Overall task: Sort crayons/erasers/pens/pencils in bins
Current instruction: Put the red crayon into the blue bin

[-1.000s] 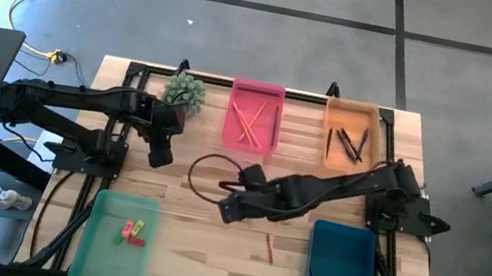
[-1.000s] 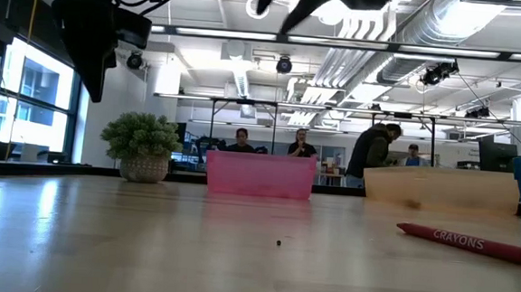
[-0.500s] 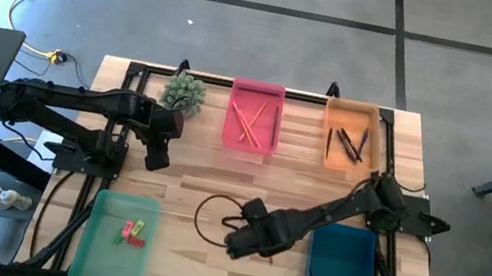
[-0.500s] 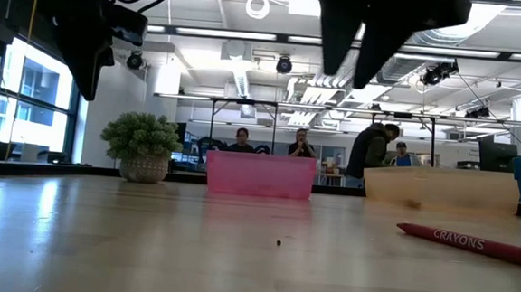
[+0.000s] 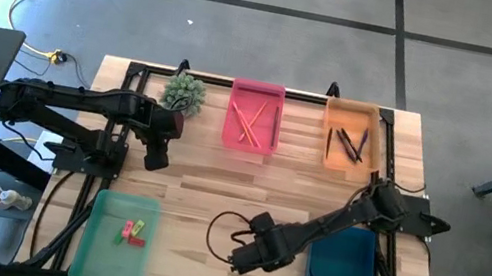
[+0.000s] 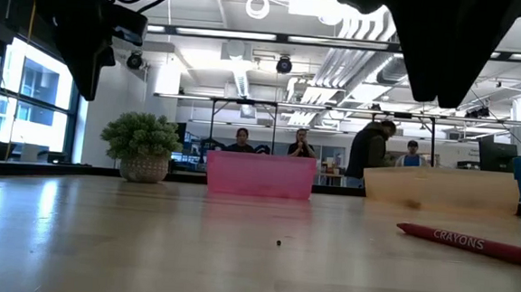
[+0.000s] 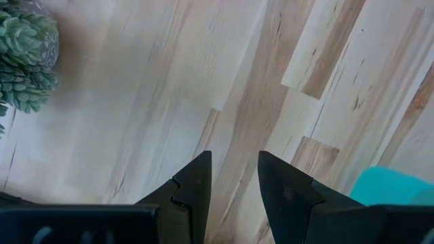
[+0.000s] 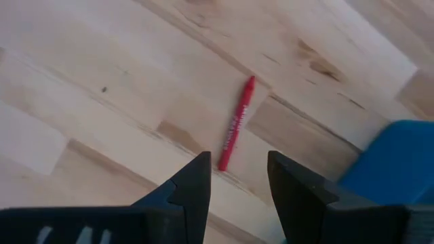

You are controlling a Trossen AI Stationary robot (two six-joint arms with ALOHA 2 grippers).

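Here the right gripper hangs low over the front of the table, between the light green bin and the teal-blue bin. Its 2 fingers stand apart with nothing between them, and a red crayon lies flat on the bare wood just ahead of them, near the teal-blue bin's edge. In the low view the same crayon rests alone on the tabletop.

The left gripper waits above the back left of the table, beside a small potted plant; its fingers are also apart and empty.

At the back, the pink bin holds several orange-tan pencils and 1 dark one, and the orange bin holds a few dark sticks. The light green bin holds the erasers, pink-red and yellow-green. The teal-blue bin has a pale stick near its front corner.

People show in the room behind the table.
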